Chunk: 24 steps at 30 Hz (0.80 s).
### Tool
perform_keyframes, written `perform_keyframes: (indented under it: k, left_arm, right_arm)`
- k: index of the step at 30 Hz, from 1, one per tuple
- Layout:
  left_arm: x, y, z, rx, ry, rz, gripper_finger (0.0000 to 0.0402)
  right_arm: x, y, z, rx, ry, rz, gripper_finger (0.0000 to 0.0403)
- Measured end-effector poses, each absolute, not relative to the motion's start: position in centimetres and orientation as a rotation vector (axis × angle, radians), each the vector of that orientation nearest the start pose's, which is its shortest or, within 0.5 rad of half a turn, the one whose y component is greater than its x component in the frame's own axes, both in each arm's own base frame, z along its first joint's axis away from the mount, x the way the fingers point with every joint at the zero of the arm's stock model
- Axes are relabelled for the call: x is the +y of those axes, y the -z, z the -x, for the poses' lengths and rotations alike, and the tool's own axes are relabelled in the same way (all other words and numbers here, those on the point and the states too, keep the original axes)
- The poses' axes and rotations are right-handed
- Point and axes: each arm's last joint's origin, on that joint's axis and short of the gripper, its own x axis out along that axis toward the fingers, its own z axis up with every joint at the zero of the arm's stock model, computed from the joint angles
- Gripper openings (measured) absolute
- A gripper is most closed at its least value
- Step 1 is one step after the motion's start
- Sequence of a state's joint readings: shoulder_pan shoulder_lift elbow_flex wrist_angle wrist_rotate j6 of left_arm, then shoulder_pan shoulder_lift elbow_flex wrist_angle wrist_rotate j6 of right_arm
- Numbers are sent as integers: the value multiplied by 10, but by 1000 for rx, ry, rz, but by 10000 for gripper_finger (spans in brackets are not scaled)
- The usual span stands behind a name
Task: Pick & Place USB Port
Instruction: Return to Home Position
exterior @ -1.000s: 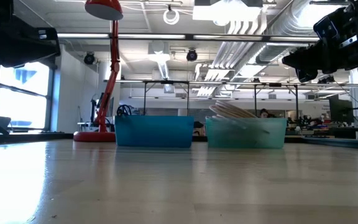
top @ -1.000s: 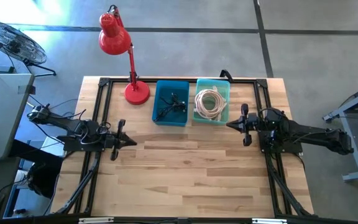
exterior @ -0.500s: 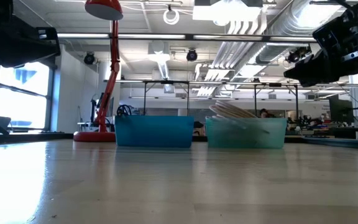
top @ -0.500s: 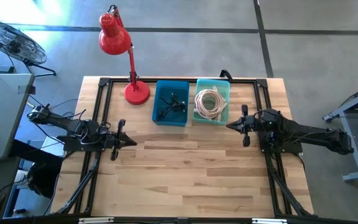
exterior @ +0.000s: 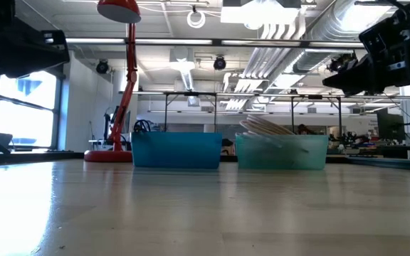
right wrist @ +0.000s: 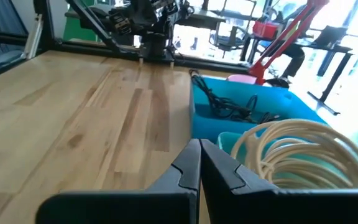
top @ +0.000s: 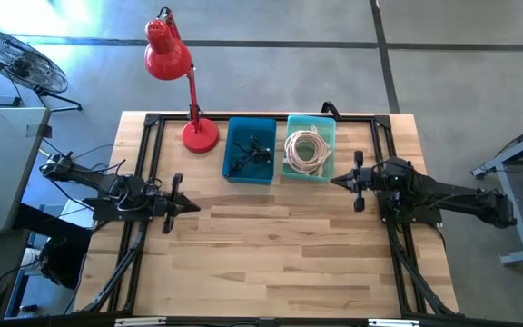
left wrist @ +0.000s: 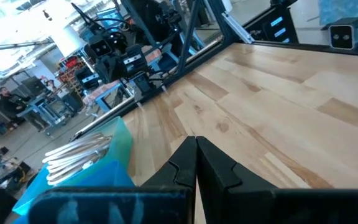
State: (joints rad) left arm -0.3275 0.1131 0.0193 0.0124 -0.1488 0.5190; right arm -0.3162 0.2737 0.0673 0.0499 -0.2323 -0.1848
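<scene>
Bench [top: 271, 254] of pale wood, seen from above, with two bins side by side at its back edge and a dark robot arm at each side. The blue bin [top: 250, 150] holds a black cable [top: 249, 155], a loose tangle that stretches on a slant from the bin's front left corner toward its back right. The light green bin [top: 310, 147], just apart from the blue one on the right arm's side, holds a light brown cable [top: 306, 151] wound into an oval coil. The coil lies flat, its longer axis running from the back of the bench toward the front, and it rises a little above the bin's rim in the low view.

The right pincer [top: 336, 183] is just off the light green bin's front corner, beside the coil and not touching it. It points across the bench toward the other arm, with its two fingers pressed together and nothing between them. The left pincer [top: 192, 207] is well apart from both bins, in front of the blue bin's left side, its fingers also together and empty.

A red desk lamp [top: 175, 77] stands at the back, left of the blue bin.
</scene>
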Motion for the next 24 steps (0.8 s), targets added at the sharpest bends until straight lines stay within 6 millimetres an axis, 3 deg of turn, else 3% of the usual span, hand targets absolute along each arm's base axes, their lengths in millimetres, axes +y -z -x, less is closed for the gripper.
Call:
perform_keyframes:
  k: [24]
  left_arm:
    - [-16, -163, -102, 66, 34, -587, 2]
  right_arm:
    - [-49, -172, -100, 113, 106, 121, 0]
